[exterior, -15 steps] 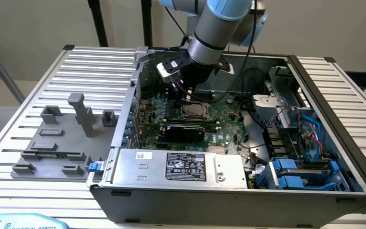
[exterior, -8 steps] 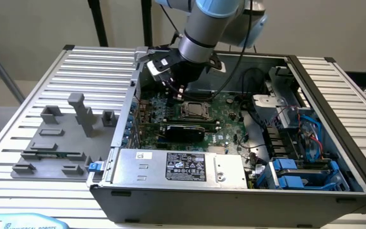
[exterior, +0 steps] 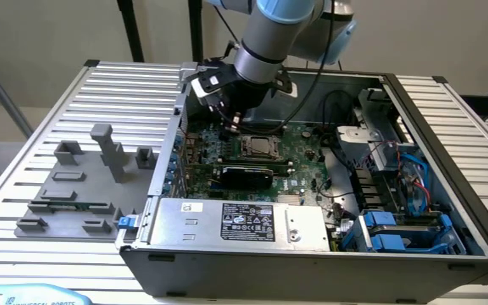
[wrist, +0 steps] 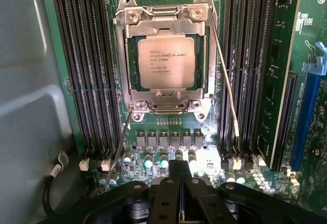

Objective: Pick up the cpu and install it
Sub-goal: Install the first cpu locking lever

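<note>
Now, the gripper [wrist: 179,185] hangs inside the open computer case [exterior: 312,270], its fingers pressed together on nothing. The cpu [wrist: 166,63] lies below and ahead of the fingertips, apart from them. It sits flat in the metal socket frame [wrist: 166,25] on the motherboard [wrist: 168,137], silvery top up and square to the frame on all sides, so we judge the placing done. A thin wire lever [wrist: 225,81] slants beside the frame; we cannot tell whether it is latched. Banks of memory slots [wrist: 82,71] flank the socket on either side of the gripper's line, leaving it little room, which likely explains the straight-down approach. The wrist view gives us the print on the chip's lid, the frame screws and the closed fingertips. The exterior view gives what the wrist view lacks: the arm [exterior: 274,38] reaching down into the case from above, and the grey tray [exterior: 66,190] of blocks outside the case wall, well apart from the gripper.
</note>
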### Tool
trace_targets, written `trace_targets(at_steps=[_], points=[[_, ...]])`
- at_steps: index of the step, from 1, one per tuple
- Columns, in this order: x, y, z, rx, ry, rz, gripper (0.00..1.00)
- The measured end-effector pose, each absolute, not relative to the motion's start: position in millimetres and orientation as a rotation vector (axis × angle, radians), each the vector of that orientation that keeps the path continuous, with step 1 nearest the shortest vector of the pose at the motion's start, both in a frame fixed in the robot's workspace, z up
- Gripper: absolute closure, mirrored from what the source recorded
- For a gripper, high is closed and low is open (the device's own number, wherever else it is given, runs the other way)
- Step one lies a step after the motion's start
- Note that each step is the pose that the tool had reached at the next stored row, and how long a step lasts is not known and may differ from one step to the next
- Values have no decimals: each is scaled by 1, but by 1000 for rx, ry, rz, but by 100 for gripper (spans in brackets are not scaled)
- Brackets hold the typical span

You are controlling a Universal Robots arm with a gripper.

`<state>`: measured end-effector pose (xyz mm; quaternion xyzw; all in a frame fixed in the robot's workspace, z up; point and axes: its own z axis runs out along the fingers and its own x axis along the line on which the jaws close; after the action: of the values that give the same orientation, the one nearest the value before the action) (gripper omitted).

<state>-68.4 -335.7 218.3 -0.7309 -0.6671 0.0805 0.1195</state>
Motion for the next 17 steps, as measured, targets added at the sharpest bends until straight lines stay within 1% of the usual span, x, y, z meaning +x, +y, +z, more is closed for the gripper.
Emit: trace_targets(at_steps=[17], points=[[-73, -336, 220, -2310, -1703, 184, 89]])
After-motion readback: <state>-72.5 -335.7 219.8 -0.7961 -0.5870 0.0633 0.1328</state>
